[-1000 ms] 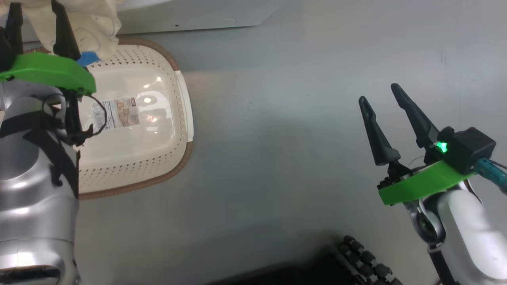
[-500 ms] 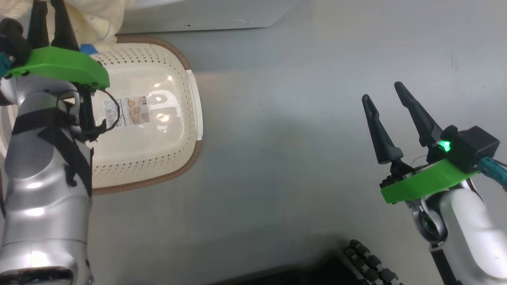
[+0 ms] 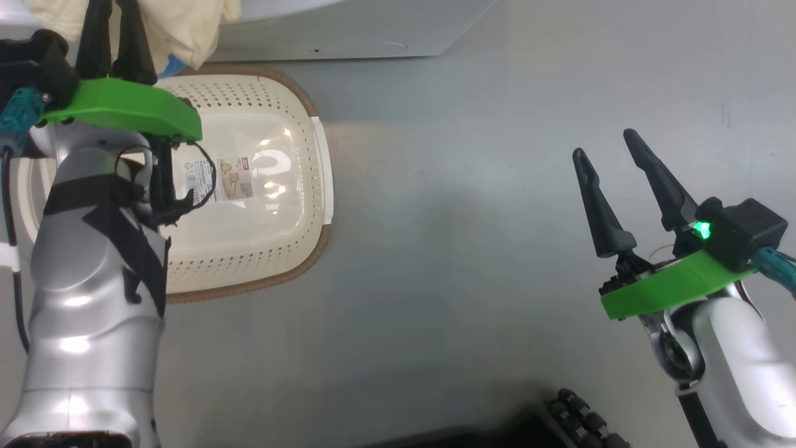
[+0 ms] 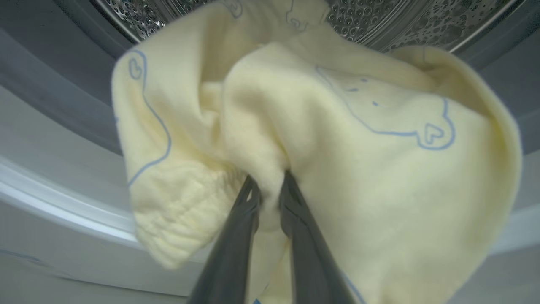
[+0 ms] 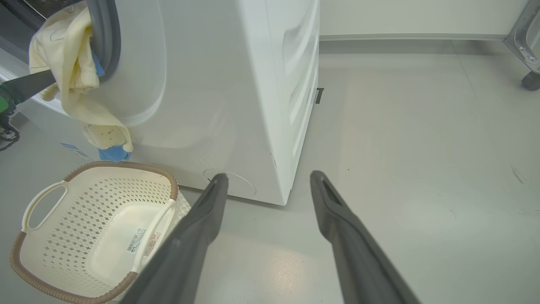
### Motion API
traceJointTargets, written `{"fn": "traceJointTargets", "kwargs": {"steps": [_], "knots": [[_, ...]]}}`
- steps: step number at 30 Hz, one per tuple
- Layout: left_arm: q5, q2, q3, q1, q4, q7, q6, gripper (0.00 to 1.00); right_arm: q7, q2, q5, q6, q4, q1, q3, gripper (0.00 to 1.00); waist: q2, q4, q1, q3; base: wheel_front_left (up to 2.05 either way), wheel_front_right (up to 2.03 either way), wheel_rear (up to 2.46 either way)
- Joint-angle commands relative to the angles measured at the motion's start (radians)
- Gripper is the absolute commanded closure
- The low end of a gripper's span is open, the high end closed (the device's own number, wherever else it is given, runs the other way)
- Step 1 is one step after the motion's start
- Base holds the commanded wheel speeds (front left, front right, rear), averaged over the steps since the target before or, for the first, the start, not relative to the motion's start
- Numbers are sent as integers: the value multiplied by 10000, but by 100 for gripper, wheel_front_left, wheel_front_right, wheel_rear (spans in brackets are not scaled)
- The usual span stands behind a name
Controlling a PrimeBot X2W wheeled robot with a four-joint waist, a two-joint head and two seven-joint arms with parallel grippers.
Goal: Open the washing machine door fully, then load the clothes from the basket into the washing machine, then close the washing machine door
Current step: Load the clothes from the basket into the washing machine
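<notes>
The left gripper (image 4: 270,181) is clenched on the soft pale yellow garment with thin blue line drawings (image 4: 358,147) - its two dark fingers pinch a fold of the fabric between them. In the left wrist view the garment hangs in front of the steel perforated drum (image 4: 379,17) of the big white front-loading washing machine (image 5: 211,84). In the right wrist view it lies at the grey rubber gasket (image 5: 105,38), and its lower end with blue trim hangs down the white front, just above the small cream plastic basket with a brown rim (image 5: 122,164). The basket stands on the grey floor (image 3: 466,218), close to the machine; a label sticker (image 3: 227,179) shows on its bottom. The right gripper (image 3: 604,144) hovers over the floor, well apart from the basket - its fingers are spread and hold nothing.
</notes>
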Motion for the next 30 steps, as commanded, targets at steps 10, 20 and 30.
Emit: {"fn": "traceJointTargets", "kwargs": {"steps": [10,20,30], "knots": [[25,297,-215,-388,-2049,686,141,100,-65,106,113,-27,-160,287,214,0,-1,-149,0,-181,0,0,0],[56,800,-4,-1830,-1665,1135,457,100,-65,243,230,-27,-32,293,523,0,-1,-620,0,-247,0,0,0],[184,1479,303,-3744,640,400,915,100,-65,191,332,-27,146,486,847,0,-1,-1252,0,-260,0,0,0]]}}
